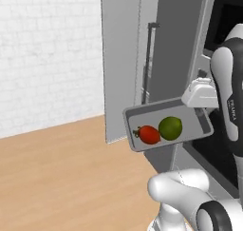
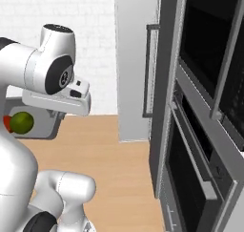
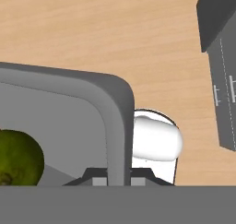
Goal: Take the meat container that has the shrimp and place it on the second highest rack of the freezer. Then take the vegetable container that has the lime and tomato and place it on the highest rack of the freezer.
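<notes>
Wood floor (image 1: pixel 57 178) and white brick wall (image 1: pixel 47 54) behind. Gripper (image 3: pixel 116 180) fingers clamped on the right wall of the vegetable container (image 1: pixel 142 115), held in the air well above the floor. Inside it the lime (image 1: pixel 170 128) touches the tomato (image 1: pixel 149 134). Freezer (image 1: pixel 121 59) stands just behind the container, dark bar handle (image 1: pixel 149 59) visible.

Small vertical lettering runs down the dark band of the arm (image 1: pixel 232 109) in the left base view; it may be a brand name, too blurred to read.
</notes>
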